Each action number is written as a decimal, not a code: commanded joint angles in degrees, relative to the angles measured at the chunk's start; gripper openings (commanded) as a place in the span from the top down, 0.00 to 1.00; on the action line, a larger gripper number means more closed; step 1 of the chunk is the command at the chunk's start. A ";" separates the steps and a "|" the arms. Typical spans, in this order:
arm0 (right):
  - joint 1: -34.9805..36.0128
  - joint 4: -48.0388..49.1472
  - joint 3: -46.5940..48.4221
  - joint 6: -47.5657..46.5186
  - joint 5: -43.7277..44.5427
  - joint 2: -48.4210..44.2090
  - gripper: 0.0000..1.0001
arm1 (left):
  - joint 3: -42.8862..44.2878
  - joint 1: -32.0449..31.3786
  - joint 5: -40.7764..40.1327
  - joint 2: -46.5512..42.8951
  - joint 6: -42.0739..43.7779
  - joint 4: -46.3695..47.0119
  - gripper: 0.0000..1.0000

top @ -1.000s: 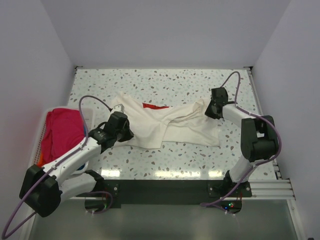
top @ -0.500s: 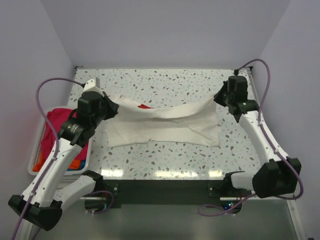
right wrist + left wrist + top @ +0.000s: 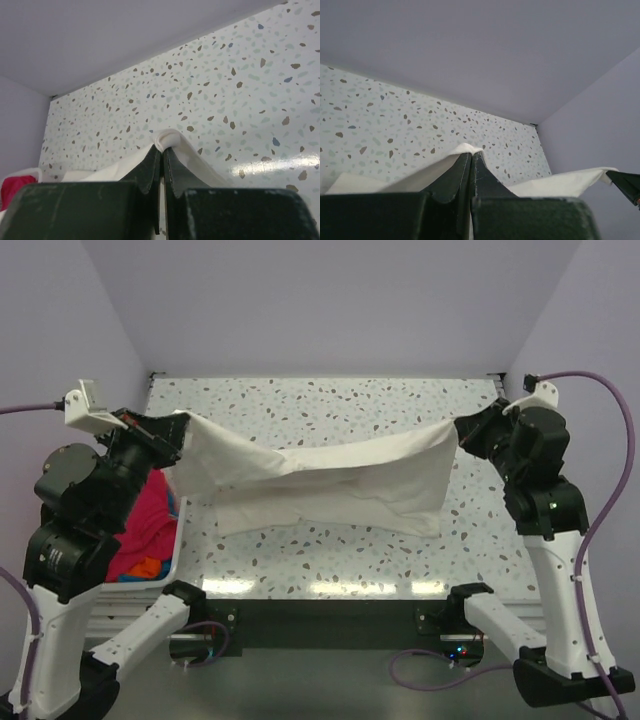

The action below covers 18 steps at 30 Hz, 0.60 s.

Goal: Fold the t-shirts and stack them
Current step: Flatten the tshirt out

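A white t-shirt (image 3: pixel 330 480) hangs stretched in the air between my two grippers, sagging in the middle above the speckled table (image 3: pixel 330 405). My left gripper (image 3: pixel 180 425) is shut on its left top corner, raised high at the left. In the left wrist view the fingertips (image 3: pixel 471 156) pinch a fold of white cloth (image 3: pixel 465 148). My right gripper (image 3: pixel 462 430) is shut on the right top corner, raised at the right. In the right wrist view the gripper (image 3: pixel 162 150) pinches a bunched white fold (image 3: pixel 169 138).
A white basket (image 3: pixel 172 558) at the left edge holds a crumpled red garment (image 3: pixel 145 525) with an orange and blue piece under it. The red cloth also shows in the right wrist view (image 3: pixel 15 184). Walls close the table at the back and sides.
Both arms have lifted and spread apart, raising the white t-shirt off the table and pulling it taut between them. The red patch on the shirt no longer shows.
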 commanded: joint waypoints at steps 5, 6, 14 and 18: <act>-0.43 12.73 5.30 2.80 -9.60 18.98 1.00 | -3.87 0.33 -2.12 16.07 0.11 21.41 1.00; -0.43 14.84 8.09 3.77 -10.31 22.40 1.00 | -3.00 0.68 -2.03 21.48 0.63 24.57 1.00; -1.13 18.03 44.29 3.78 -14.09 52.03 1.00 | 38.37 7.19 4.73 55.14 4.76 34.28 1.00; -2.54 16.36 61.96 4.21 -13.22 54.61 1.00 | 61.59 9.82 10.69 63.02 5.12 33.03 1.00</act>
